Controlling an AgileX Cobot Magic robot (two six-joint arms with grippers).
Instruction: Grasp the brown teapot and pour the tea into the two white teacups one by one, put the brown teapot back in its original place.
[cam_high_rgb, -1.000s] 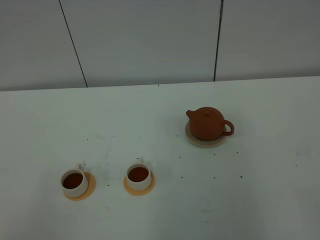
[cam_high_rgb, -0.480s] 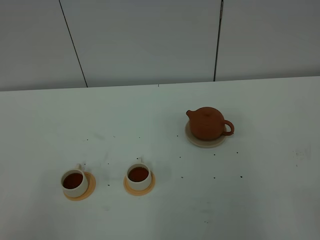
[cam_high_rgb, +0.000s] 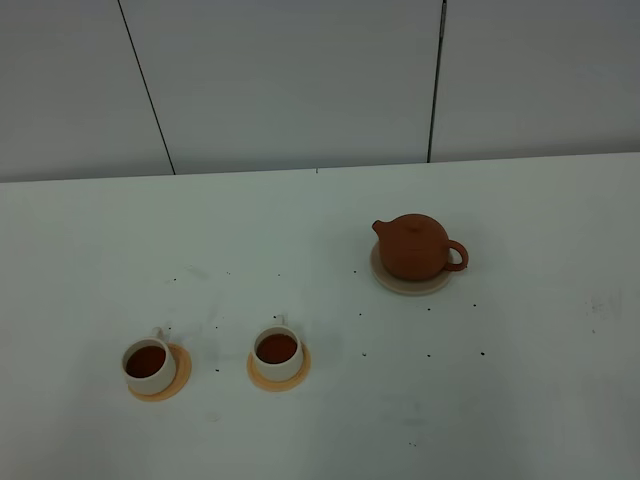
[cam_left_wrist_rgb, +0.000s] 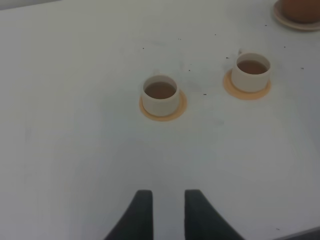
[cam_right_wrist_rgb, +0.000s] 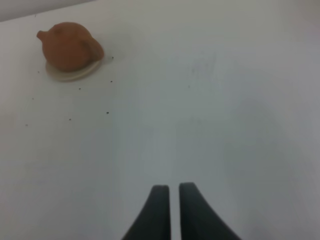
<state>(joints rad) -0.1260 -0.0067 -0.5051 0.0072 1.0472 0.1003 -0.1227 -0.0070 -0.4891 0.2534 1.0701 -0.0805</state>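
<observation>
Two small cream-white cylindrical teacups (cam_left_wrist_rgb: 160, 95) hold dark tea ahead of the empty, slightly parted left hand (cam_left_wrist_rgb: 164, 205); right hand (cam_right_wrist_rgb: 170, 200) nearly closed, empty.

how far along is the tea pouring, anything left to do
Done: both white teacups, the left teacup and the right teacup, hold dark tea, each on its orange coaster. The brown teapot sits upright on its beige coaster. In hand: nothing; the left gripper is empty with its jaws apart, and the right gripper, jaws nearly together, holds nothing, away from the pot. Nothing looks left.
</observation>
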